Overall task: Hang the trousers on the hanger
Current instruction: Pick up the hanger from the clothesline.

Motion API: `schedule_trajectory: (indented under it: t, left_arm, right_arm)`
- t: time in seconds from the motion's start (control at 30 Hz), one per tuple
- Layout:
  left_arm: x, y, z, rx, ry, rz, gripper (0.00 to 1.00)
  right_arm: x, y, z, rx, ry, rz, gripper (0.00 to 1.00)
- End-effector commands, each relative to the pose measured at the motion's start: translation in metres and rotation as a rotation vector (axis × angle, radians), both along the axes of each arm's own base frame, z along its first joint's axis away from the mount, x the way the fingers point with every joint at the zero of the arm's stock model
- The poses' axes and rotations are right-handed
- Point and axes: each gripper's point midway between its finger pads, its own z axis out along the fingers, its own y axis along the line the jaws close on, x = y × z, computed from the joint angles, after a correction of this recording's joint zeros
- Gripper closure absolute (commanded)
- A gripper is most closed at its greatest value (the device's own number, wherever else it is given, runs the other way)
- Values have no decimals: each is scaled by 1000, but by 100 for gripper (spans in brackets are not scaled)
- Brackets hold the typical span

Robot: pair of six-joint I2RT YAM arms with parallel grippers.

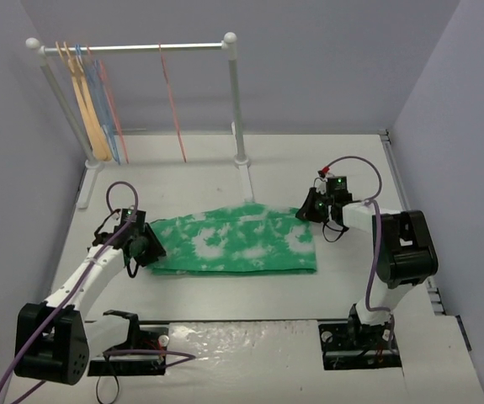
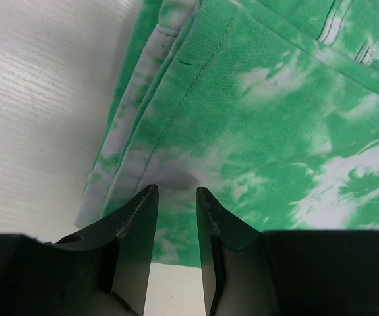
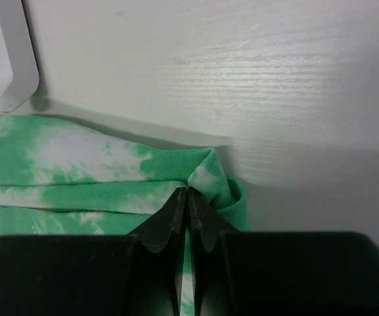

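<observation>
**Rack (image 1: 140, 48), one.** White, two posts and one rail, at the far left of the bench (image 1: 225, 168). A bunch of hangers is crowded at the left end of the rail: tan wooden hangers (image 1: 86, 109), light blue wire hangers (image 1: 100, 109) and a pink strand beside them. They overlap too closely to count.

**The hanger (image 1: 172, 101), one.** Thin pink-salmon wire, hanging alone near the middle of the rail. It is well apart from both grippers and from the trousers.

**Left gripper (image 1: 145, 247), one.** It sits at the left end of the trousers. In the left wrist view the gripper (image 2: 176, 191) has its jaws narrowly apart, with the tips at a stitched edge of the cloth. Cloth shows in the gap, but whether it is pinched cannot be told.

**The trousers (image 1: 233, 240), one pair.** Green with white blotches, folded into a flat band across the middle of the bench, between the two grippers. Several layered edges show at the left end (image 2: 275, 118).

**Right gripper (image 1: 311, 207), one.** It is at the far right corner of the trousers. In the right wrist view the gripper (image 3: 188, 192) is closed tight on a raised fold of the trousers (image 3: 77, 164). One white foot of the rack (image 3: 18, 66) lies just beyond the cloth.
</observation>
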Motion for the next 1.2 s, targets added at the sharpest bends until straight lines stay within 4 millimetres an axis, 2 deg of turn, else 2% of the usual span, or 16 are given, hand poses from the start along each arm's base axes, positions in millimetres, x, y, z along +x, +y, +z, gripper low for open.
schedule_trajectory:
  t: [0.0,0.1,0.17,0.2,0.23,0.3,0.33,0.4,0.5,0.7,0.77,0.83,0.9,0.97,1.03,1.17]
  left_arm:
    - [16,1,15,-4,-71,24,73]
    - [19,1,20,4,-81,15,73]
    - [22,2,27,15,-96,8,73]
    - [23,3,31,19,-104,4,73]
    - [23,3,32,20,-108,3,73]
    - [23,4,35,23,-117,2,73]
    - [23,4,35,24,-118,2,73]
    - [23,4,36,24,-119,2,73]
    - [23,4,35,24,-118,4,73]
    - [28,0,48,8,-149,-9,73]
    - [32,-5,68,8,-196,-35,72]
    - [39,-11,104,23,-273,-68,72]
    - [43,-18,139,68,-350,-106,66]
    - [52,-19,191,98,-453,-106,62]
    - [63,-23,229,115,-518,-114,57]
    - [92,-35,301,142,-655,-142,49]
  right_arm:
    - [13,-29,8,-125,-59,-26,97]
    - [24,-34,51,-160,-140,-28,95]
    - [22,-30,77,-157,-177,-25,94]
    - [18,-26,100,-144,-226,-25,93]
    - [14,-26,96,-137,-208,-32,92]
    - [-8,-10,102,-104,-214,-14,92]
    - [-19,-6,97,-91,-195,-11,92]
    - [-51,-6,68,-83,-106,-17,91]
    - [-86,-3,48,-34,-29,-42,91]
    - [-128,-13,0,-43,130,-130,90]
    - [-124,-12,3,-46,130,-135,90]
    - [-115,-11,13,-63,103,-127,88]
    - [-101,-10,36,-83,56,-112,83]
    - [-87,-14,60,-122,-10,-98,79]
    - [-74,-15,87,-146,-70,-88,72]
    - [-52,-18,137,-187,-174,-79,50]
